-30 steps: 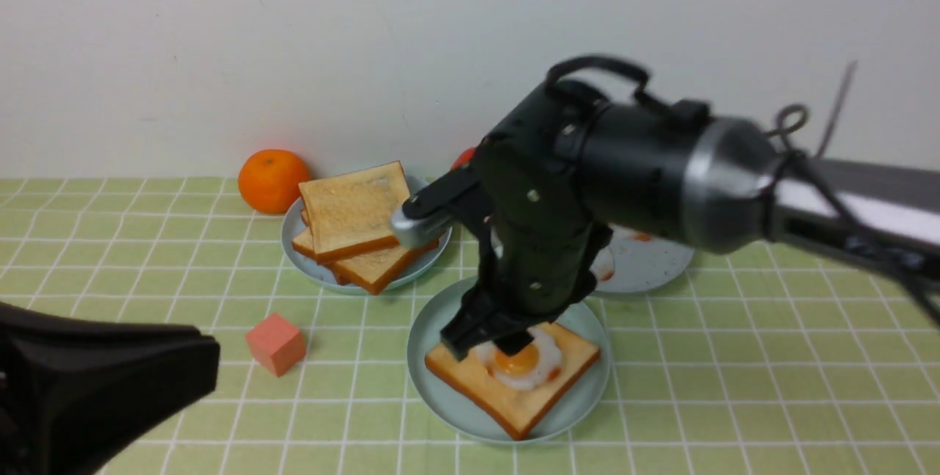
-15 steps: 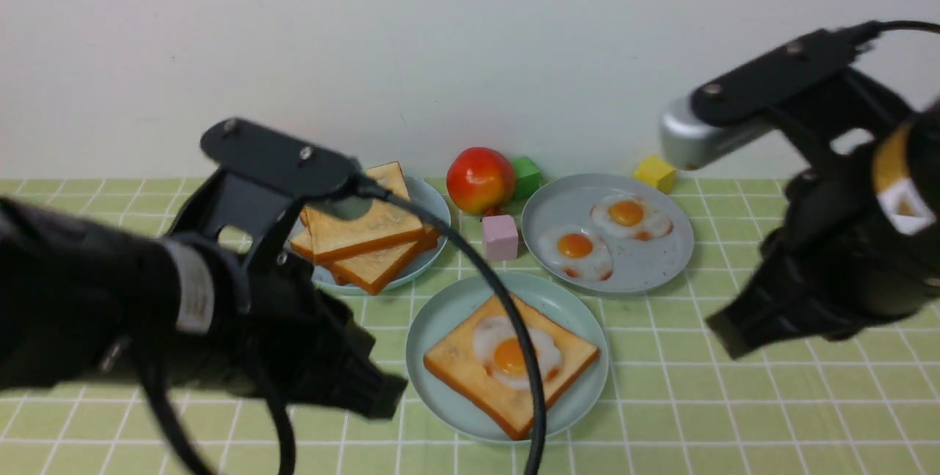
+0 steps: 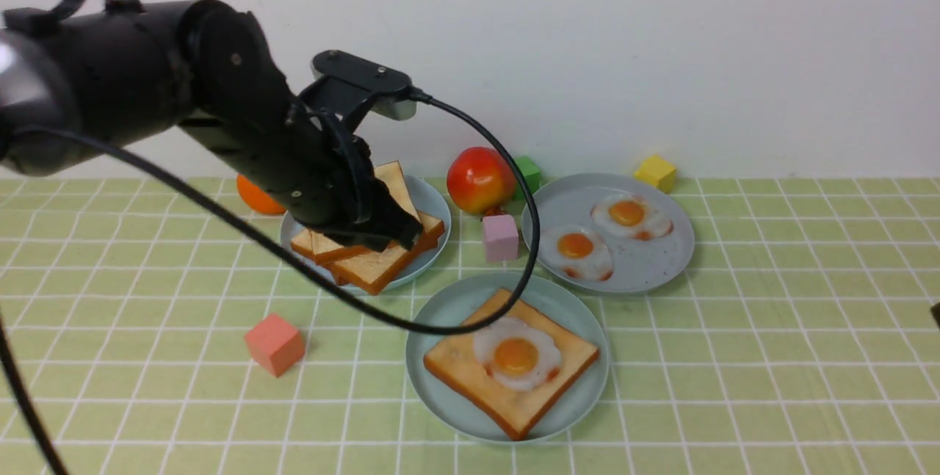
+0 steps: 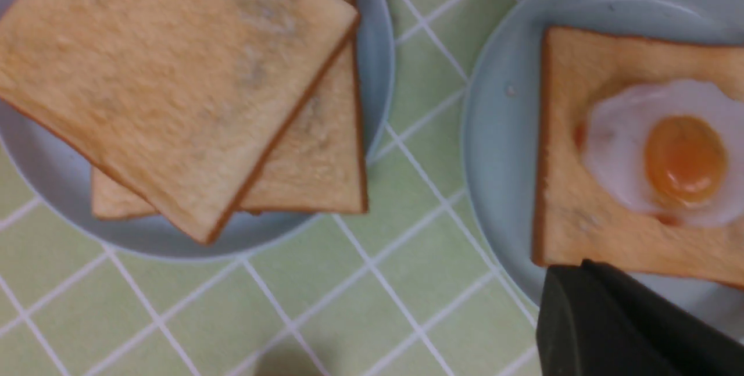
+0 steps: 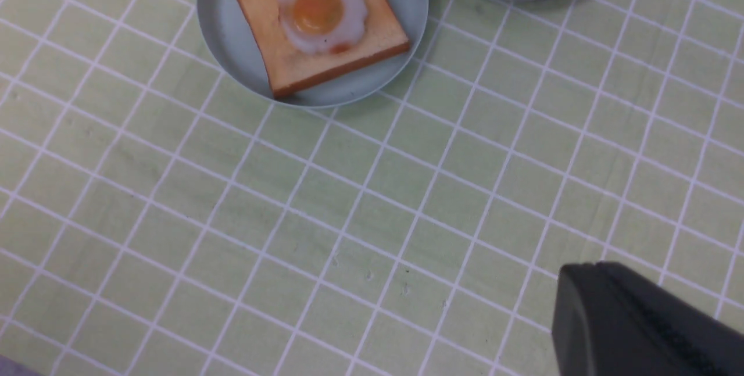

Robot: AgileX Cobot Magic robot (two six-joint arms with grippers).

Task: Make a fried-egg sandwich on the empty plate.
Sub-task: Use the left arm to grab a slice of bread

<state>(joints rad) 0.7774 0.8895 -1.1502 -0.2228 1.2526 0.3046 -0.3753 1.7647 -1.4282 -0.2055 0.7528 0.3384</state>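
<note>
Left gripper (image 3: 389, 231) hangs over the spare toast stack (image 3: 371, 263) on the light blue plate (image 3: 435, 205). The half-built fried-egg sandwich (image 3: 463, 368) sits in front of it and to its right, clear of it, on the empty plate (image 3: 444, 313), mid-counter (image 3: 734, 387). Only one dark finger shows in the wrist view, so whether it's open or closed, can't tell. Right gripper (image 5: 604, 306) is out over the green checked cloth, well apart from the sandwich, and its jaws can't be read either. The sandwich so far is one golden-brown square slice with a darker crust, and the white egg (image 3: 516, 354) with its orange yolk lies on top, uncovered.
</note>
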